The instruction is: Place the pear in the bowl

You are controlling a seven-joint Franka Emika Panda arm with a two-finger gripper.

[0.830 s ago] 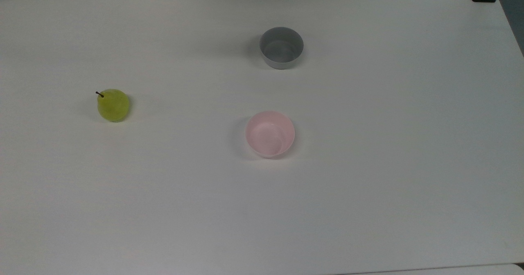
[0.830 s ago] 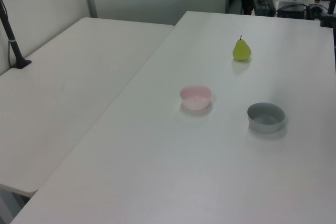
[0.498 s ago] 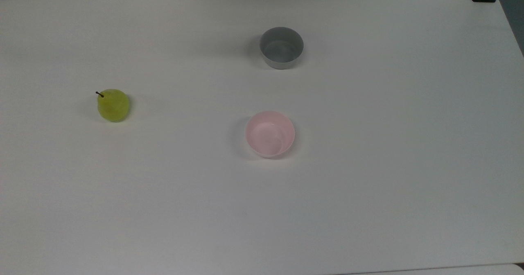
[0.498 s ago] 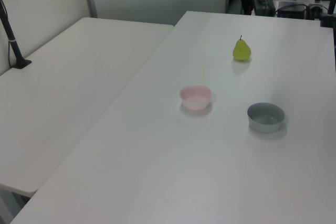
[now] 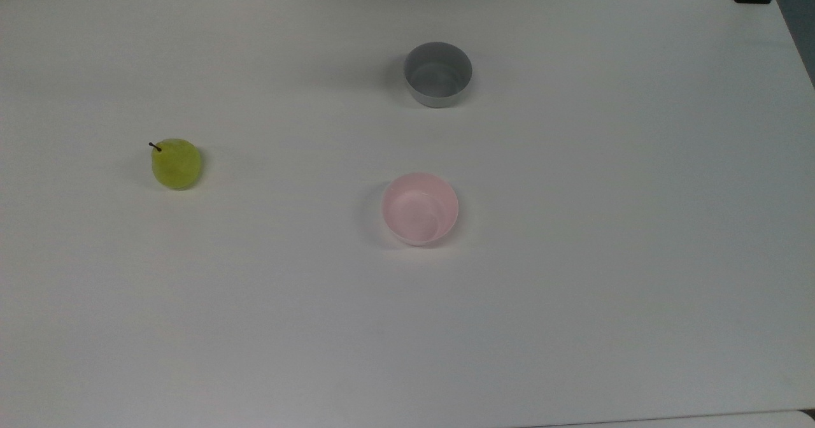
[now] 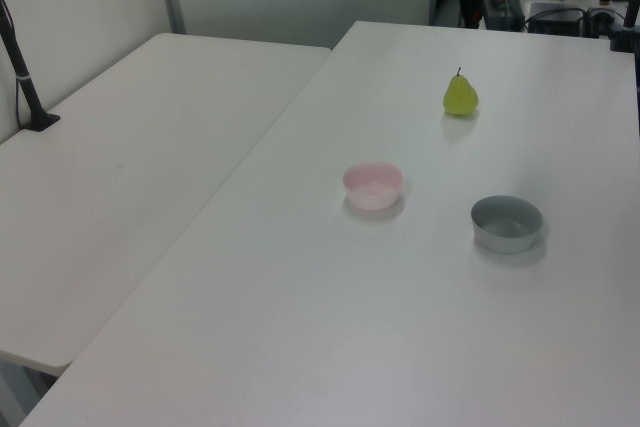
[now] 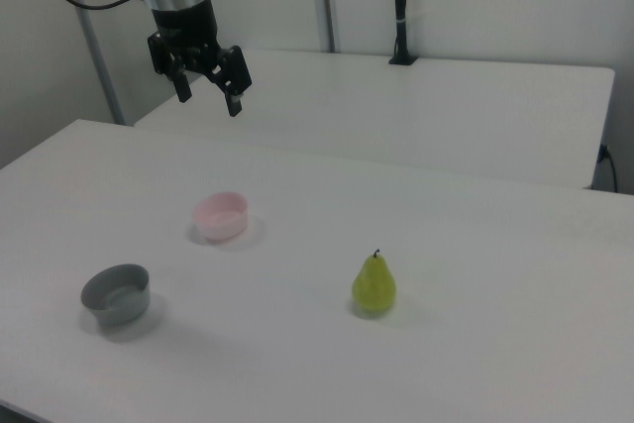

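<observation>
The yellow-green pear stands upright on the white table, dark stem up. The pale pink bowl sits apart from it near the table's middle, with nothing inside. In the right view my gripper hangs high above the table, above and slightly to the right view's left of the pink bowl, far from the pear. Its black fingers are spread open with nothing between them.
A grey bowl of similar size stands on the same table. A second white table adjoins it, with a black pole at its far edge.
</observation>
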